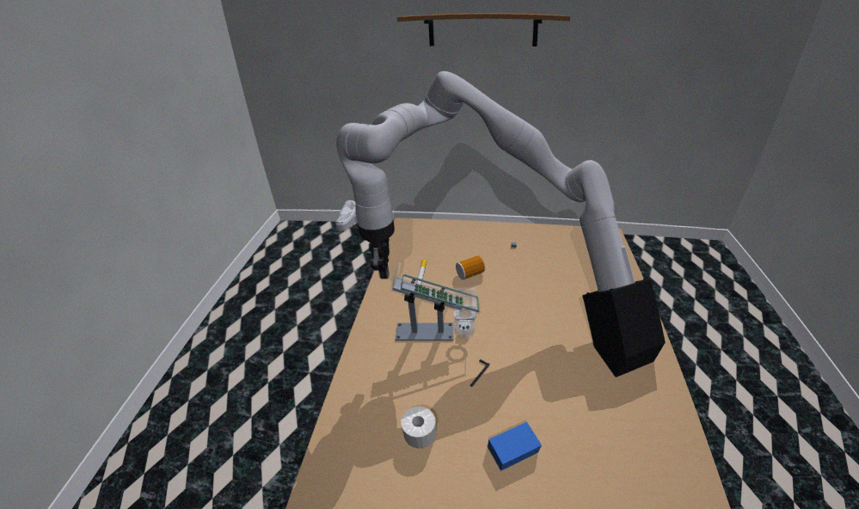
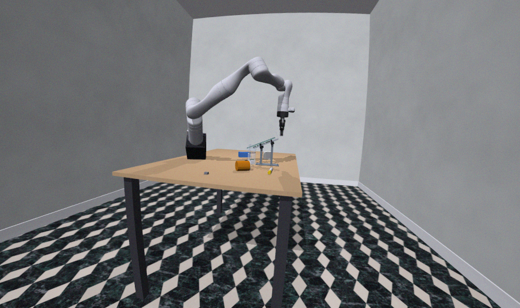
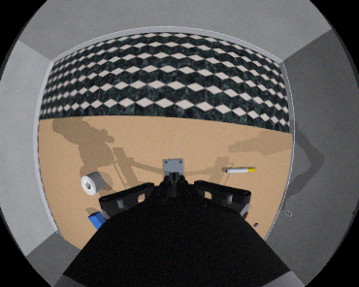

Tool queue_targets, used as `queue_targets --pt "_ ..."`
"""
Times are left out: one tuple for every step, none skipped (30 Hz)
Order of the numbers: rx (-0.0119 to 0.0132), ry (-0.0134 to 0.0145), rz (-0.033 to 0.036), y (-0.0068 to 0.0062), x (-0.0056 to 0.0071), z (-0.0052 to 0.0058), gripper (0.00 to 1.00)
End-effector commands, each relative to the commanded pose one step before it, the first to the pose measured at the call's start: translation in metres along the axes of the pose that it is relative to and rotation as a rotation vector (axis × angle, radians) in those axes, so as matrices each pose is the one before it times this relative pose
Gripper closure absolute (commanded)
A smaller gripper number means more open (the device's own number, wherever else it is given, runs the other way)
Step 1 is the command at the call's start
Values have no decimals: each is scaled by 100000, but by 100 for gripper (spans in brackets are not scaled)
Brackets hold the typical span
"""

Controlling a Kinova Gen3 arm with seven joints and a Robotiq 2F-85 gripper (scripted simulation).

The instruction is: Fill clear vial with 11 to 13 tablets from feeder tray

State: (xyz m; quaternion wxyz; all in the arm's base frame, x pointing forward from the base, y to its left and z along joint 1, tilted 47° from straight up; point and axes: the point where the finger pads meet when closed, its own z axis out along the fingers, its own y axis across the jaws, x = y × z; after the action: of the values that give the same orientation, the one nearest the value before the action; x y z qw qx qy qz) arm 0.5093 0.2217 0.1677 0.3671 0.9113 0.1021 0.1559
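The clear feeder tray (image 1: 436,292) slopes down to the right on two grey posts and a grey base plate (image 1: 424,331). A row of several green tablets lies in it. The clear vial (image 1: 464,321) stands upright on the table under the tray's low end, with a few tablets inside. My gripper (image 1: 382,273) (image 2: 281,133) is shut and empty, pointing down just beyond the tray's raised left end and slightly above it. I cannot tell whether it touches the tray. In the wrist view the shut fingers (image 3: 175,179) hide most of the tray.
An orange canister (image 1: 469,266) lies on its side behind the tray, next to a yellow-tipped marker (image 1: 421,268). A black hex key (image 1: 481,373), a roll of tape (image 1: 418,426), a blue box (image 1: 513,444) and a small dark cube (image 1: 512,244) lie around. The table's left edge is close to the gripper.
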Motion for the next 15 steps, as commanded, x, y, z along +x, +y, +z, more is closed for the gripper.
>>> queue_targets --pt "340 142 374 -297 590 -274 100" --pt "0 0 0 0 52 -23 100" --pt "0 0 0 0 8 -4 100" --pt "0 0 0 0 0 0 100" --pt "0 0 0 0 0 0 100" --pt "0 0 0 0 0 0 100" --pt "0 0 0 0 0 0 100" --pt "0 0 0 0 0 0 100" --pt "0 0 0 0 0 0 100" --pt "0 0 0 0 -3 1 100" --pt "0 0 0 0 -21 9 100" --pt "0 0 0 0 -52 23 100" --pt "0 0 0 0 0 0 100" --pt "0 0 0 0 0 0 100" --pt "0 0 0 0 -92 40 100"
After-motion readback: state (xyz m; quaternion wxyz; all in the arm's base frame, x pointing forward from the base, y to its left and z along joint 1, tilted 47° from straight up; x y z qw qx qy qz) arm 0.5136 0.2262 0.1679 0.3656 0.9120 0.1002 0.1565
